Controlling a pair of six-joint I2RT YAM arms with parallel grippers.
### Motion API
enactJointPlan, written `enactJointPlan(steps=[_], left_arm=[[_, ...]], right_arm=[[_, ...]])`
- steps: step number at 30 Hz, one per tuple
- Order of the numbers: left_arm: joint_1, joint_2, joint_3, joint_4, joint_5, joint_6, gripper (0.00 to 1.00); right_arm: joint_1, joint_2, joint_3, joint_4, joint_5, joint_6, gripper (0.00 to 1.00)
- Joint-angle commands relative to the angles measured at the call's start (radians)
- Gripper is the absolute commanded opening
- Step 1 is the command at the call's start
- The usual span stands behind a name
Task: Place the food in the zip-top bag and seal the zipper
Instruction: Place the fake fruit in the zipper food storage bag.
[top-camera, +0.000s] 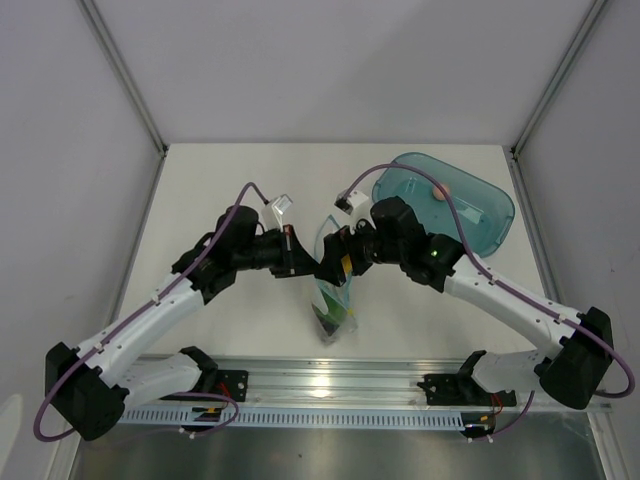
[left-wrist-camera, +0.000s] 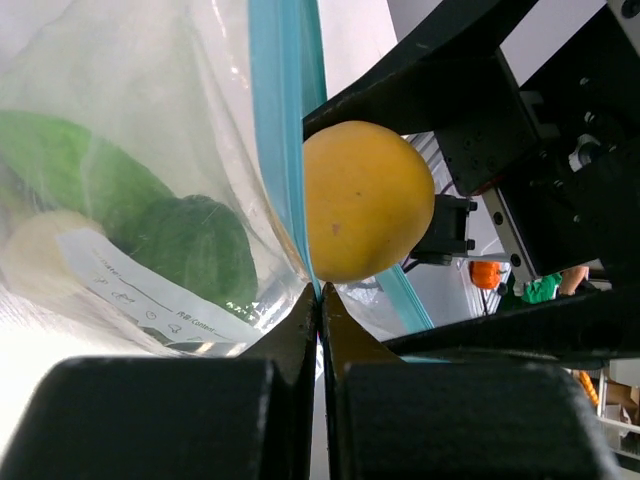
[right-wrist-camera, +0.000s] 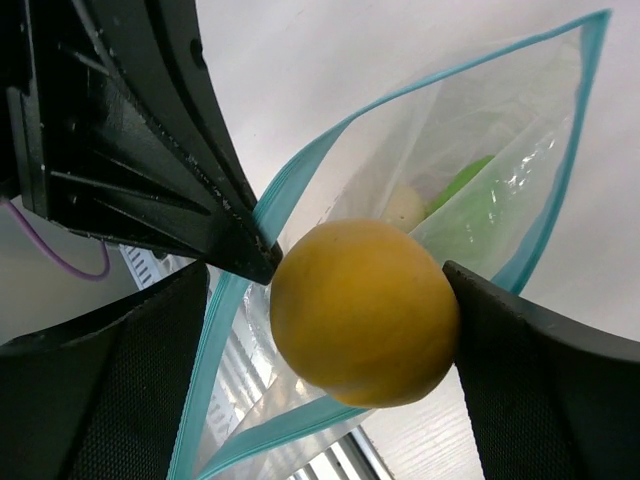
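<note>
Bright, even light from overhead, shadows soft. Glare streaks the metal rail (top-camera: 320, 385); the zip-top bag (left-wrist-camera: 150, 60) washes out white in the left wrist view's corner.

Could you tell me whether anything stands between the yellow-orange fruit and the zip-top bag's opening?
Nothing visible does. The right gripper, fingers parted, has the yellow-orange fruit at the open mouth of the zip-top bag. The left gripper pinches the zipper beside it, not across the opening.
</note>
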Motion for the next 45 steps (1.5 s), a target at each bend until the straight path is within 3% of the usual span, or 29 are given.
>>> enactJointPlan(steps=[1, 13, 30, 34, 45], left_arm=[[-0.006, -0.04, 0.007, 0.063, 0.027, -0.001, 0.01], [-0.006, -0.057, 0.007, 0.057, 0.024, -0.005, 0.01], [-0.005, -0.08, 0.03, 0.017, 0.012, -0.001, 0.0], [-0.005, -0.088, 0.011, 0.026, 0.01, -0.005, 0.01], [-0.006, -0.079, 0.004, 0.032, 0.012, -0.005, 0.01]], right_arm=[[0.018, -0.018, 0.01, 0.04, 0.023, 0.001, 0.98], [0.018, -0.032, 0.087, -0.019, 0.085, -0.002, 1.0], [0.018, -0.027, 0.121, -0.055, 0.048, -0.012, 1.0], [0.017, -0.068, 0.104, -0.051, 0.128, 0.013, 1.0], [-0.147, -0.084, 0.115, -0.132, 0.22, 0.096, 0.99]])
